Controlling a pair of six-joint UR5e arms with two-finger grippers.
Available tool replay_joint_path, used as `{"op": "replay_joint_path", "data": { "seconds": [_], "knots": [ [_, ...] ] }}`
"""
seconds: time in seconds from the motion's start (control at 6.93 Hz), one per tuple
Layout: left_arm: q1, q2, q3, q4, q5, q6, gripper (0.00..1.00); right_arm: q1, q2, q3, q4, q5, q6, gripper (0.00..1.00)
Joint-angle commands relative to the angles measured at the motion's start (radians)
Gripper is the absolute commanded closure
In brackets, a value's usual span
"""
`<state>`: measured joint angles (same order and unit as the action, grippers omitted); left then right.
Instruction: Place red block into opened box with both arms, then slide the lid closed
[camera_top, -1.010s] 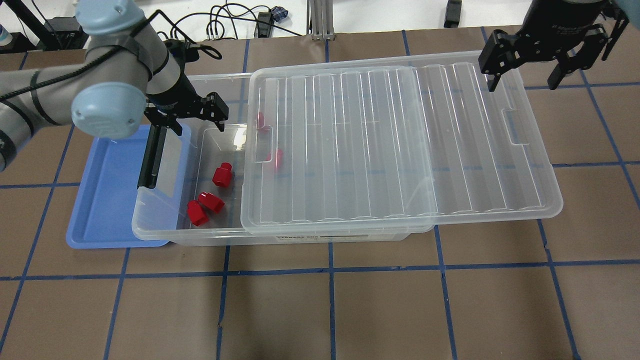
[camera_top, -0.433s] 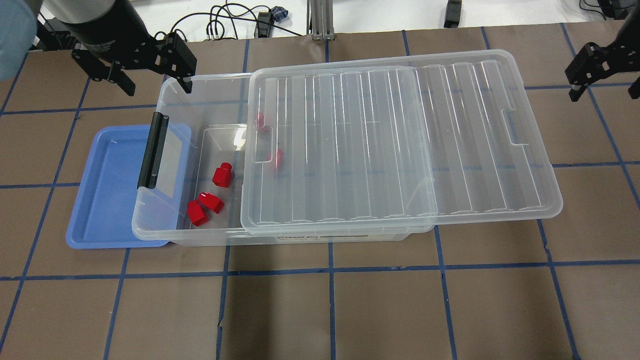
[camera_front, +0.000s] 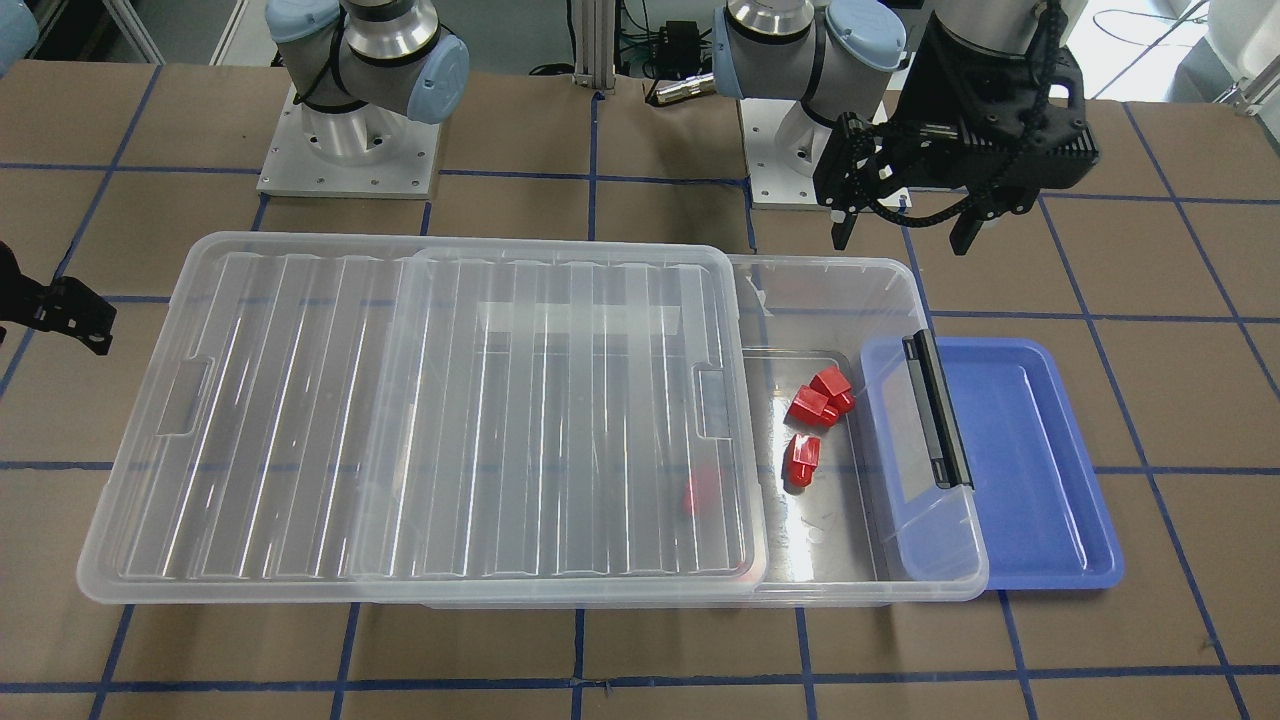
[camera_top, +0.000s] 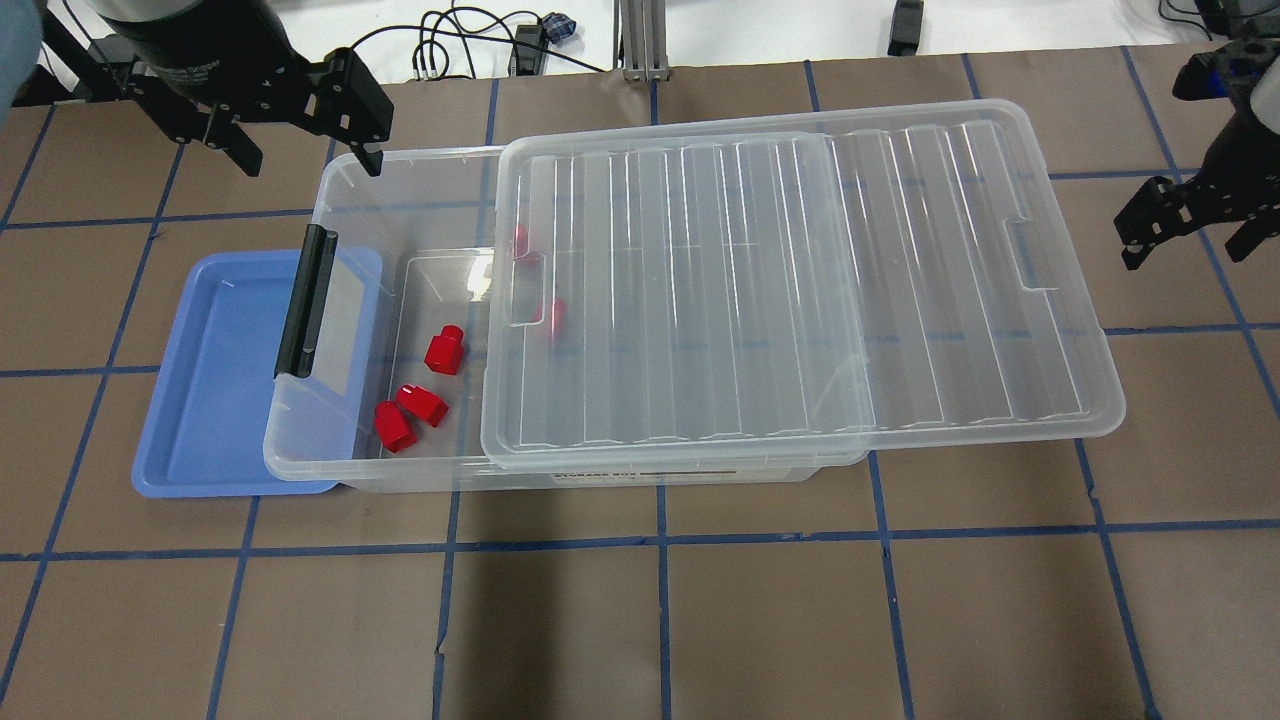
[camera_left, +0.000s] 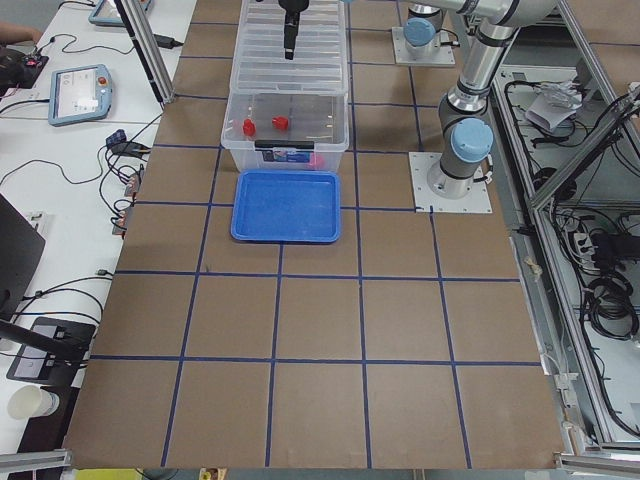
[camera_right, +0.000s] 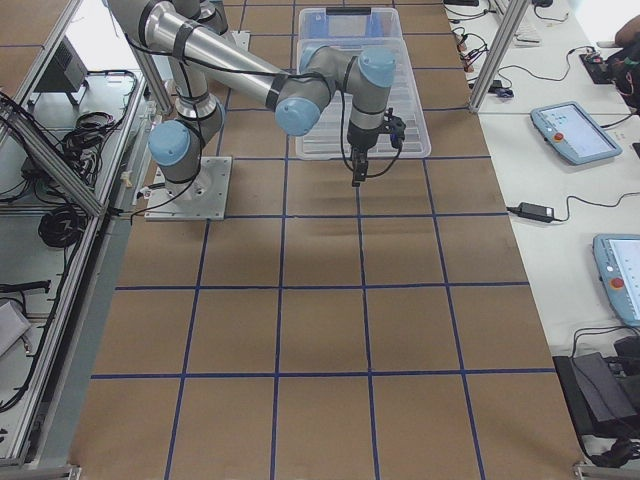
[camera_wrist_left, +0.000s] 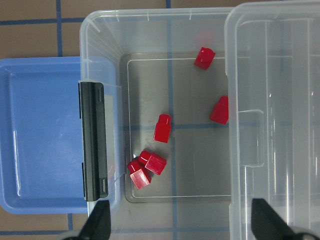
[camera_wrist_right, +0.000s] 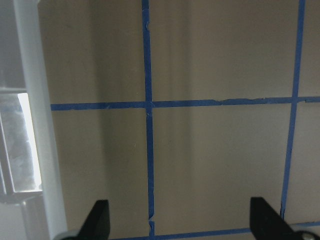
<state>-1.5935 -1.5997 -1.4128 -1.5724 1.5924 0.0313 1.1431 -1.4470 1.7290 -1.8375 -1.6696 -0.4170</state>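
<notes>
Red blocks (camera_top: 441, 352): in box (camera_top: 340, 190), left end.
Lid (camera_top: 800, 290): overhangs box rightward; long axis left-right.
Right end effector (camera_top: 1185, 250): wide, empty, just right of lid; nearer.
Left end effector (camera_top: 310, 150): wide, empty, above box's far-left corner.

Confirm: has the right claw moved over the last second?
Yes. In the overhead view the right claw moved right and down-frame, from over the lid's far corner to clear of its right end.

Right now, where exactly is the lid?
In the overhead view, the lid lies on the box, shifted right past its end; the left part by the black handle is uncovered.
</notes>
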Motion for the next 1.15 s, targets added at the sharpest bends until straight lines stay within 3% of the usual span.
{"op": "replay_joint_path", "data": {
  "seconds": [0.0, 0.29, 0.43, 1.01],
  "knots": [
    [-0.005, 0.001, -0.014, 0.103, 0.003, 0.006, 0.0, 0.007, 0.023, 0.038, -0.063, 0.048, 0.026, 0.0],
    [0.009, 0.007, -0.017, 0.068, -0.006, 0.006, 0.0, 0.01, 0.031, 0.052, -0.063, 0.143, 0.063, 0.0],
    [0.02, 0.006, 0.018, -0.036, -0.002, 0.004, 0.0, 0.024, 0.034, 0.064, -0.065, 0.152, 0.082, 0.0],
    [0.041, -0.031, 0.054, -0.132, -0.003, -0.001, 0.0, 0.243, 0.033, 0.063, -0.098, 0.182, 0.324, 0.0]
  ]
}}
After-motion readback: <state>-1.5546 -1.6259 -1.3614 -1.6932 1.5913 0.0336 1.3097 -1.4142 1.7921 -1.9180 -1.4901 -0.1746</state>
